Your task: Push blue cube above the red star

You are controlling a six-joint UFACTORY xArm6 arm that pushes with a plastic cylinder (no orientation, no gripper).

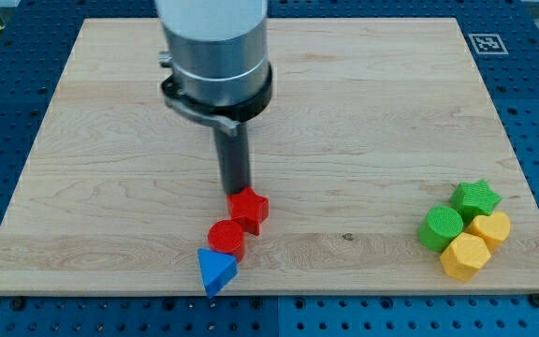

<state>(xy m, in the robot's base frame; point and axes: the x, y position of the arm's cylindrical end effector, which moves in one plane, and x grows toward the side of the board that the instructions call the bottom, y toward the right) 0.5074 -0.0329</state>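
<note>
The red star [250, 209] lies on the wooden board [363, 122], left of the middle and toward the view's bottom. My tip [236, 192] stands just above the star's upper left edge, touching or nearly touching it. A red cylinder [225, 238] sits below and left of the star, touching it. A blue block [216, 271], wedge-like in shape, lies below the cylinder at the board's bottom edge. No other blue block shows.
At the view's lower right a cluster holds a green star [475, 197], a green cylinder [440, 227], a yellow block [490, 227] and a yellow hexagonal block [463, 256]. The arm's grey body [215, 56] hides part of the board's top.
</note>
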